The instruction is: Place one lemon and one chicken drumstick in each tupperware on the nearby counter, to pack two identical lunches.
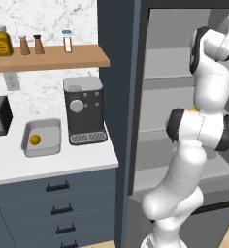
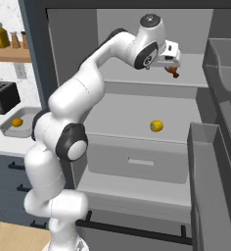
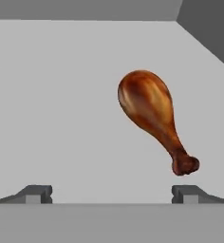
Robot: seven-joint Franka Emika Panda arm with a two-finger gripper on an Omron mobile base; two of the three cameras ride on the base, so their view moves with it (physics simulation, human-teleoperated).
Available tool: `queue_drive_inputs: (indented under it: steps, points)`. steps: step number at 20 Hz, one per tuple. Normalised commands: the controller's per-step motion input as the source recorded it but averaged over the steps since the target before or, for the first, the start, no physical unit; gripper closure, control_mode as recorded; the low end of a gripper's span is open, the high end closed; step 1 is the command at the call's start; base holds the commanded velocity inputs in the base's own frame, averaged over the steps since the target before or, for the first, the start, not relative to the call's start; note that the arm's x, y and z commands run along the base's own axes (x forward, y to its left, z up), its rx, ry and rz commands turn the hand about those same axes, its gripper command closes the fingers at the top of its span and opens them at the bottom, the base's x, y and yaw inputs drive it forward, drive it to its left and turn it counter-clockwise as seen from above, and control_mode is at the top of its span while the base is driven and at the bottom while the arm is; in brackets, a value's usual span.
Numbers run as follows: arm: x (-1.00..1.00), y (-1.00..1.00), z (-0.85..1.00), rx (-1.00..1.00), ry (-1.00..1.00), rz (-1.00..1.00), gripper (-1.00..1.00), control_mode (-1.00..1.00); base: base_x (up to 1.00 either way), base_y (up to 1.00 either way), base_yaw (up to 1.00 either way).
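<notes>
Your gripper [image 3: 112, 193] is spread wide and holds nothing, hovering to straddle the chicken drumstick [image 3: 152, 116], which lies at 1 o'clock on the fridge shelf [image 3: 52, 104]. 1 lemon [image 1: 35, 139] already sits in a tupperware [image 1: 41, 150] on the counter [image 1: 48, 167].

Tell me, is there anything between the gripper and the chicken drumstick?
No. In the hand view, just bare grey shelf lies between the open gripper and the chicken drumstick, which lies a bit to the right of the gap between the fingertips.

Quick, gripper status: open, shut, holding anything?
Gripper: open, holding nothing; the chicken drumstick lies on the fridge shelf just ahead of the fingertips.
</notes>
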Motion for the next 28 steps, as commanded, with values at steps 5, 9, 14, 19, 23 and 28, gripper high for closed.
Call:
queue_drive_inputs:
  steps: [5,9,14,19,23,28]
  points:
    - [0.19,-0.30,0.04,-0.01,0.14,0.12,-1.00,-1.00,0.00,0.00,0.00]
    - [-0.02,-0.33,0.05,0.00,0.00,0.11,-1.00,-1.00,0.00,0.00,0.00]
    - [0.00,-0.30,0.06,0.00,-0.02,0.08,-1.00,-1.00,0.00,0.00,0.00]
    - [0.04,-0.08,-0.49,0.00,0.03,0.06,-1.00,-1.00,0.00,0.00,0.00]
    - [0.25,0.00,-0.78,-0.03,0.02,0.10,-1.00,-1.00,0.00,0.00,0.00]
    - [0.30,0.00,-0.44,-0.02,-0.01,0.10,-1.00,-1.00,0.00,0.00,0.00]
